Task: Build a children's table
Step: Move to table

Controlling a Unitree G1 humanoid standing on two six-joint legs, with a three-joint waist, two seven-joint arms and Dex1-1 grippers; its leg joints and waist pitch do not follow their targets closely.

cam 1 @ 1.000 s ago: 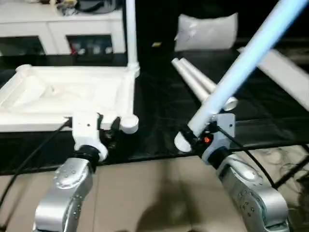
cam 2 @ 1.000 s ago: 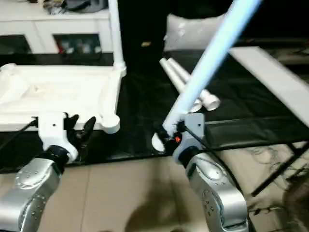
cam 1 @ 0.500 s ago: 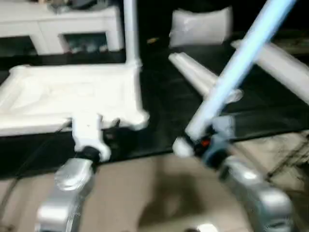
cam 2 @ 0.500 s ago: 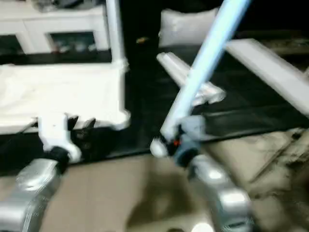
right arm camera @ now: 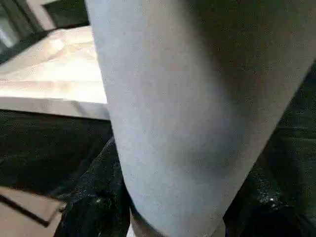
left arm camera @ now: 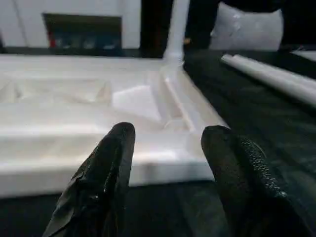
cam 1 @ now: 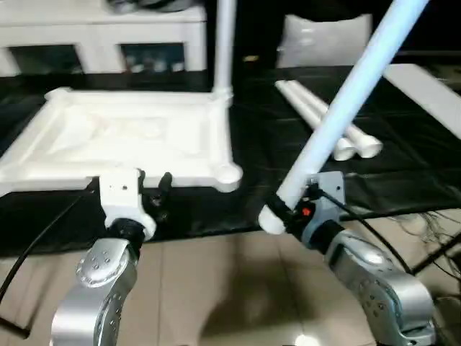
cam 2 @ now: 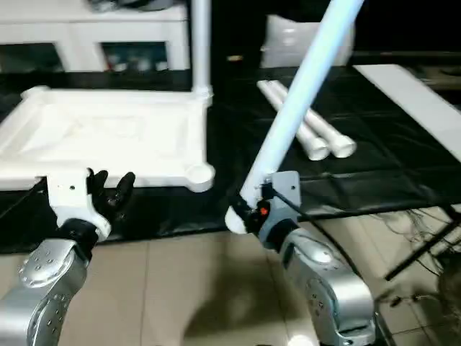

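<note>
One long white tapered leg (cam 1: 222, 43) stands socketed in the white square plastic tabletop (cam 1: 130, 137); right fingers (cam 1: 292, 209) pinch a second (cam 1: 346, 101), left fingers (left arm camera: 106, 168) spread empty, two legs (cam 1: 328, 119) wait.

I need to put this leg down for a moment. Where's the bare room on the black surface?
Bare black surface lies between the table top and the two loose legs. Another patch lies beyond those legs, up to the white board. The near strip is crowded: the left gripper sits at the top's edge, the right gripper holds the leg.
</note>
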